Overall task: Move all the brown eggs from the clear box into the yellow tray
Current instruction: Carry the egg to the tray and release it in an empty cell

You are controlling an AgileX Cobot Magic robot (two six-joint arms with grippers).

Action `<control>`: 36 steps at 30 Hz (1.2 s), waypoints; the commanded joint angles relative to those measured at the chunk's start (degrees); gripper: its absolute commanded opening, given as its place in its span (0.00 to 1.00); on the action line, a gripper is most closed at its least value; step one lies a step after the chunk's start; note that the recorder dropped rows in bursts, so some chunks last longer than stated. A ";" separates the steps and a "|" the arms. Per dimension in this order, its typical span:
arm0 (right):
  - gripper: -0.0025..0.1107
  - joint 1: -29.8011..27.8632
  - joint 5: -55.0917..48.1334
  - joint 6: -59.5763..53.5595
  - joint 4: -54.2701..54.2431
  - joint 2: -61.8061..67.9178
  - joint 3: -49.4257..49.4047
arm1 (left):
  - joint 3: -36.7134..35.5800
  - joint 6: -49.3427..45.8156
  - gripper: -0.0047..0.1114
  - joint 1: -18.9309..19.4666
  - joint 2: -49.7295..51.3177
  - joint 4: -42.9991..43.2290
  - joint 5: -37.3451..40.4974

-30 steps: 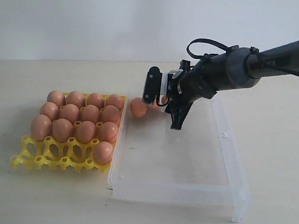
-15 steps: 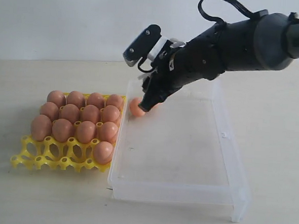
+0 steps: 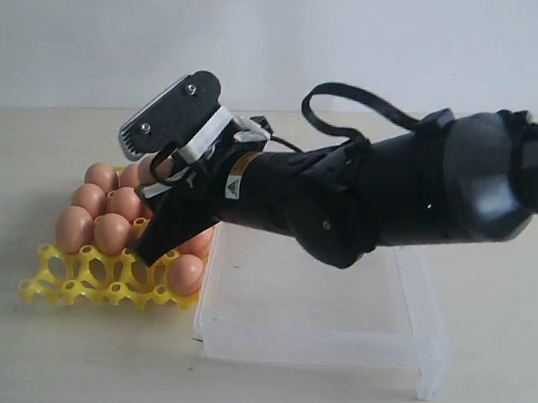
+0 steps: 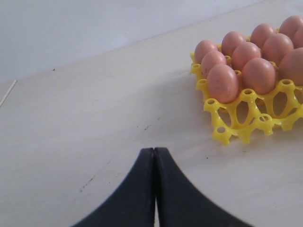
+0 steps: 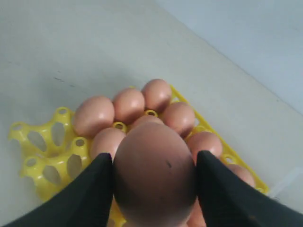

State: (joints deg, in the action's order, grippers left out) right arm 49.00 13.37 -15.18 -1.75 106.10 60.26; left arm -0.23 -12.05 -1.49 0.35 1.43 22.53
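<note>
Gripping one brown egg [image 5: 154, 175] in right fingers [image 5: 90, 198] over yellow tray [image 5: 49, 156], hiding far end of clear box [image 3: 406, 347]; pressing left fingers [image 4: 137, 189] shut.

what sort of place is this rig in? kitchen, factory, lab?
Most likely a lab test bench, not a kitchen: a bare pale tabletop against a plain white wall, a black robot arm, and only a yellow tray of brown eggs beside a clear box.
</note>
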 commanded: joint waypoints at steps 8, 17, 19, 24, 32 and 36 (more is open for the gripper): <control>0.02 2.99 8.11 10.93 -0.18 7.70 -0.44 | 0.23 0.33 0.04 -0.34 -0.35 0.00 -0.36; 0.02 2.99 13.18 23.63 5.51 11.79 -0.44 | 0.23 0.33 0.04 -0.34 -0.35 0.00 -0.36; 0.02 2.99 13.47 24.00 5.50 12.49 -0.44 | 0.23 0.33 0.04 -0.34 -0.35 0.00 -0.36; 0.09 2.99 14.37 24.22 5.24 12.58 -0.32 | 0.23 0.33 0.04 -0.34 -0.35 0.00 -0.36; 0.41 2.99 14.37 24.22 4.68 12.58 -0.32 | 0.23 0.33 0.04 -0.34 -0.35 0.00 -0.36; 0.54 2.99 14.37 24.22 4.68 12.58 -0.32 | 0.23 0.33 0.04 -0.34 -0.35 0.00 -0.36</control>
State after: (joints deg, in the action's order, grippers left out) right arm 51.91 26.40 8.95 3.17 118.92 60.02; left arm -0.23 -12.05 -1.49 0.35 1.43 22.53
